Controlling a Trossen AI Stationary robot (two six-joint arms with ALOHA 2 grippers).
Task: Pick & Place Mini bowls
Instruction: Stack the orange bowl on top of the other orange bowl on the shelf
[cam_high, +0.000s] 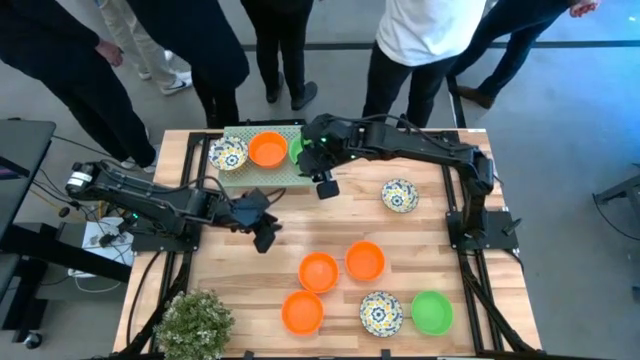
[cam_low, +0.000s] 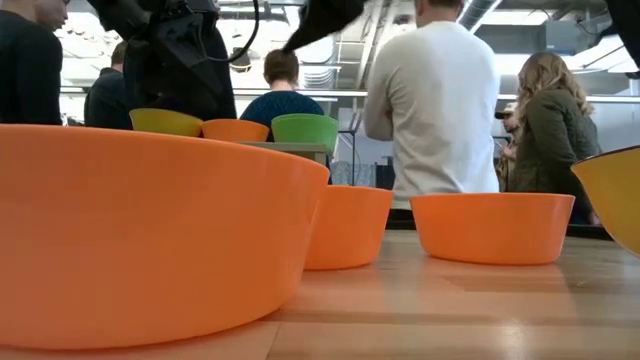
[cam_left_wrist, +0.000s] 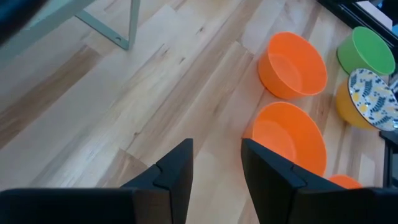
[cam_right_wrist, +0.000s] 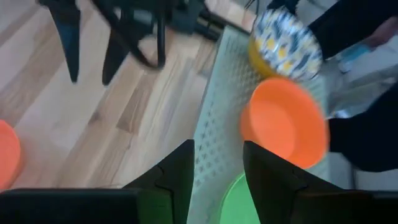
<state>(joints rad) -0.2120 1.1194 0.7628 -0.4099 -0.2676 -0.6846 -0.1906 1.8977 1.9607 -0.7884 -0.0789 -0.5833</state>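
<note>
Right tool (cam_high: 322, 187) open beside rack (cam_high: 238, 176) — three bowls (cam_high: 267, 149) on it.

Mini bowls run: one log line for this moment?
left claw: open, empty, mid-table | right claw: open, empty, by pale perforated tray | tray: patterned, orange, green bowl | wooden table: six bowls loose

The wooden table (cam_high: 250, 290) carried a pale perforated rack (cam_high: 262, 172) at its far edge, a potted plant (cam_high: 194, 322) at its near left corner, and six loose mini bowls: three orange (cam_high: 318, 271), one green (cam_high: 432, 312), and two floral, one (cam_high: 381, 313) beside the green, the other (cam_high: 400, 195) alone toward the right.
</note>
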